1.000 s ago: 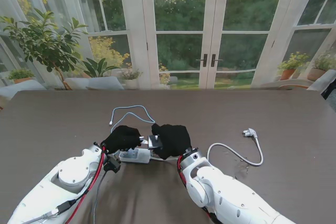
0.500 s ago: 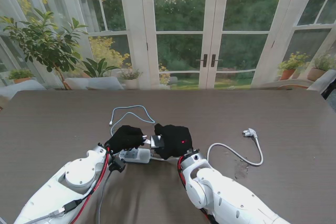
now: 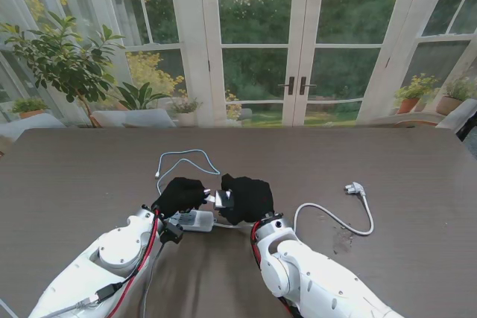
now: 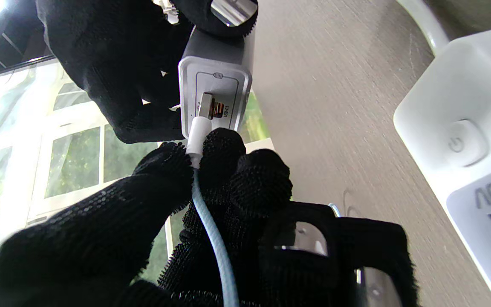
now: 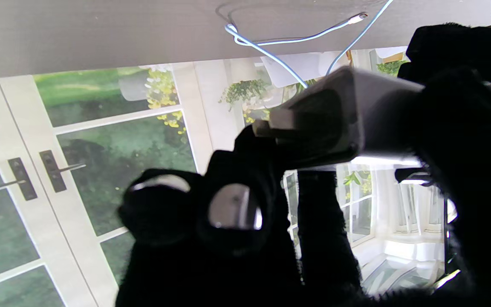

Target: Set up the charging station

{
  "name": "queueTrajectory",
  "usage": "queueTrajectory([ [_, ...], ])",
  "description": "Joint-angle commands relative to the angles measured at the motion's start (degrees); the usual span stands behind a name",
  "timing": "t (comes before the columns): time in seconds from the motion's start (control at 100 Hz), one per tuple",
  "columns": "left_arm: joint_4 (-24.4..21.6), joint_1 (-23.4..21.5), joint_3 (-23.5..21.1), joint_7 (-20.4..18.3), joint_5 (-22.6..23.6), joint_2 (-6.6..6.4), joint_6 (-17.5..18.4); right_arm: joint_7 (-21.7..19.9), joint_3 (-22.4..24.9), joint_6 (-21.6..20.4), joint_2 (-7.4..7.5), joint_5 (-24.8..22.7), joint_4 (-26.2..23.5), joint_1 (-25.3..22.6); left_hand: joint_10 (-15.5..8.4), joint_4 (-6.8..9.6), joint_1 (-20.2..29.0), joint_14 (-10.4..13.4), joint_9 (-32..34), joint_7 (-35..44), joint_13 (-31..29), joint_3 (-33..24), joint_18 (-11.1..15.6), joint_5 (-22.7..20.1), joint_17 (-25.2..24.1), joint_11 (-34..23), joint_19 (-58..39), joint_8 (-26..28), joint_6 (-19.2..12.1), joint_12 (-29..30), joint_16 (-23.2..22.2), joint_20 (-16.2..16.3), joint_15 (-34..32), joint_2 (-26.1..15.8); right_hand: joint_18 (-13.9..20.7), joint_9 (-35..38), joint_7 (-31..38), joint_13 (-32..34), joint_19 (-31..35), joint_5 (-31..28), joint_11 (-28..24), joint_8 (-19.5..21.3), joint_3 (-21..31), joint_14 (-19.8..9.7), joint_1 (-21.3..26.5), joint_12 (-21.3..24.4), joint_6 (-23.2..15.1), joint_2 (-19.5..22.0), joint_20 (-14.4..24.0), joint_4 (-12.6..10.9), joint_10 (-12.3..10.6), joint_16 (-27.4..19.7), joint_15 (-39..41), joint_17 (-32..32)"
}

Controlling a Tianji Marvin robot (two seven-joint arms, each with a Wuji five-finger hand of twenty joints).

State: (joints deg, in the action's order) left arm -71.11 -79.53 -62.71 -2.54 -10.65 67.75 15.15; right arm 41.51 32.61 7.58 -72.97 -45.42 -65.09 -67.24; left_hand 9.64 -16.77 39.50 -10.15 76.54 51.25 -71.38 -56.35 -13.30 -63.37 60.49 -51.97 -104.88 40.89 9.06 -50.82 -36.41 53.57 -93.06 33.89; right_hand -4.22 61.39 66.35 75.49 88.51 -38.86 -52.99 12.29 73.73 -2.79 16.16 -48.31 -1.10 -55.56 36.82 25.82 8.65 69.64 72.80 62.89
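Observation:
My right hand is shut on a grey charger block, held above the table; its body shows in the right wrist view. My left hand is shut on the white USB plug of a pale blue cable. The plug's metal tip sits at the block's port, partly in. A white power strip lies on the table under both hands, its power button visible. The cable's loose end loops on the table farther from me.
The strip's white cord curves to the right and ends in a plug lying on the brown table. Glass doors and plants stand behind the far edge.
Both hands have shifted slightly to the right and closer together, bringing the cable plug up to the charger block's port.

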Motion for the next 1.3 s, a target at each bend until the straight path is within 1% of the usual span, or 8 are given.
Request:
queueTrajectory([
  [0.0, -0.64, -0.59, 1.14, -1.35, 0.26, 1.49, 0.21, -0.79, -0.29, -0.17, -1.89, 0.35, -1.88, -0.54, 3.87, 2.82, 4.45, -0.91, 2.49, -0.69, -1.36, -2.89, 10.57, -5.00, 3.52, -2.16, -15.10, -2.22, 1.05, 0.99, -0.81, -0.68, -6.19, -1.00, 4.58, 5.76, 18.59, 0.19, 3.04, -6.15, -3.04, 3.44, 10.97, -1.66, 9.59, -1.21, -9.94, 7.12, 1.06, -4.06, -7.36, -24.66, 2.57, 1.65],
  [0.24, 0.08, -0.38, 1.97, -0.24, 0.20, 1.92, 0.51, -1.04, 0.35, 0.49, -2.50, 2.14, -2.12, -1.12, 3.88, 2.80, 4.67, -0.35, 2.50, -0.82, -1.39, -2.79, 10.58, -4.70, 3.52, -1.79, -15.10, -2.71, 1.13, 1.60, -0.76, -0.88, -6.05, -0.68, 4.14, 5.84, 18.50, 0.15, 3.13, -6.29, -2.89, 3.45, 11.07, -1.34, 9.94, -1.25, -9.60, 6.99, 1.12, -4.06, -7.05, -24.54, 2.58, 1.61],
  [0.42, 0.31, -0.38, 2.25, 0.62, 1.12, 2.02, 0.69, -1.06, 0.73, 0.79, -2.91, 3.31, -2.03, -1.32, 3.93, 2.80, 4.76, 0.17, 2.53, -0.77, -1.40, -2.78, 10.62, -4.63, 3.51, -1.57, -15.10, -2.93, 1.39, 1.96, -0.70, -1.07, -5.91, -0.64, 3.75, 5.86, 18.46, 0.13, 3.16, -6.34, -2.83, 3.47, 11.07, -1.14, 10.08, -1.31, -9.41, 6.95, 1.14, -4.04, -6.85, -24.50, 2.59, 1.60],
  [0.68, -0.13, -0.83, 2.35, 5.01, 3.82, 2.66, 0.64, -1.59, 1.26, 1.59, -3.10, 4.31, -2.49, -1.76, 4.06, 2.89, 4.97, 0.35, 2.58, -0.51, -1.40, -2.80, 10.64, -4.83, 3.53, -1.84, -15.10, -2.94, 1.70, 2.09, -0.80, -0.93, -6.07, -0.80, 3.21, 5.94, 18.37, 0.14, 3.25, -6.53, -2.74, 3.52, 11.15, -0.83, 10.42, -1.45, -8.86, 6.80, 1.17, -4.09, -6.55, -24.40, 2.67, 1.61],
  [0.89, -0.99, -1.57, 2.08, 7.28, 4.85, 3.00, -0.29, -2.09, 1.57, 2.48, -3.21, 4.90, -2.51, -1.72, 4.59, 3.05, 5.38, 0.29, 2.59, -0.48, -1.40, -2.86, 10.74, -4.98, 3.55, -2.21, -15.10, -2.95, 2.42, 2.18, -0.89, -0.59, -6.16, -0.59, 2.84, 6.03, 18.21, 0.10, 3.44, -6.67, -2.53, 3.59, 11.04, -0.66, 10.51, -1.61, -8.30, 6.72, 1.20, -4.12, -6.30, -24.29, 2.78, 1.63],
  [1.11, -1.64, -2.20, 2.04, 9.27, 5.49, 3.38, -1.33, -2.62, 1.82, 3.39, -3.25, 5.28, -3.03, -1.95, 4.55, 3.11, 5.65, 0.43, 2.58, -0.46, -1.40, -2.81, 11.08, -4.98, 3.59, -2.43, -15.10, -2.95, 2.61, 2.34, -0.91, -0.41, -6.08, -0.61, 2.70, 6.11, 18.16, 0.12, 3.52, -6.67, -2.45, 3.66, 11.03, -0.41, 10.75, -1.71, -8.30, 6.65, 1.19, -4.19, -6.09, -24.23, 2.86, 1.67],
  [1.26, -2.24, -2.65, 1.85, 10.51, 6.00, 3.57, -2.34, -2.70, 1.88, 3.79, -3.38, 5.59, -3.10, -1.96, 4.78, 3.17, 6.14, 1.02, 2.59, -0.40, -1.41, -2.77, 11.39, -5.00, 3.61, -2.52, -15.10, -2.85, 3.37, 2.46, -0.84, -0.42, -5.84, -0.57, 2.52, 6.20, 18.06, 0.11, 3.71, -6.78, -2.33, 3.71, 11.01, -0.28, 10.87, -1.78, -8.06, 6.62, 1.22, -4.20, -5.97, -24.14, 3.00, 1.70],
  [1.29, -2.37, -2.76, 1.79, 10.72, 6.06, 3.60, -2.49, -2.67, 1.88, 3.89, -3.42, 5.62, -3.10, -1.97, 4.84, 3.18, 6.27, 1.45, 2.59, -0.42, -1.39, -2.74, 11.48, -4.97, 3.62, -2.53, -15.10, -2.84, 3.49, 2.50, -0.76, -0.45, -5.61, -0.62, 2.48, 6.22, 18.03, 0.11, 3.77, -6.86, -2.32, 3.70, 11.04, -0.30, 10.91, -1.79, -7.85, 6.54, 1.24, -4.21, -5.96, -24.13, 3.03, 1.72],
])
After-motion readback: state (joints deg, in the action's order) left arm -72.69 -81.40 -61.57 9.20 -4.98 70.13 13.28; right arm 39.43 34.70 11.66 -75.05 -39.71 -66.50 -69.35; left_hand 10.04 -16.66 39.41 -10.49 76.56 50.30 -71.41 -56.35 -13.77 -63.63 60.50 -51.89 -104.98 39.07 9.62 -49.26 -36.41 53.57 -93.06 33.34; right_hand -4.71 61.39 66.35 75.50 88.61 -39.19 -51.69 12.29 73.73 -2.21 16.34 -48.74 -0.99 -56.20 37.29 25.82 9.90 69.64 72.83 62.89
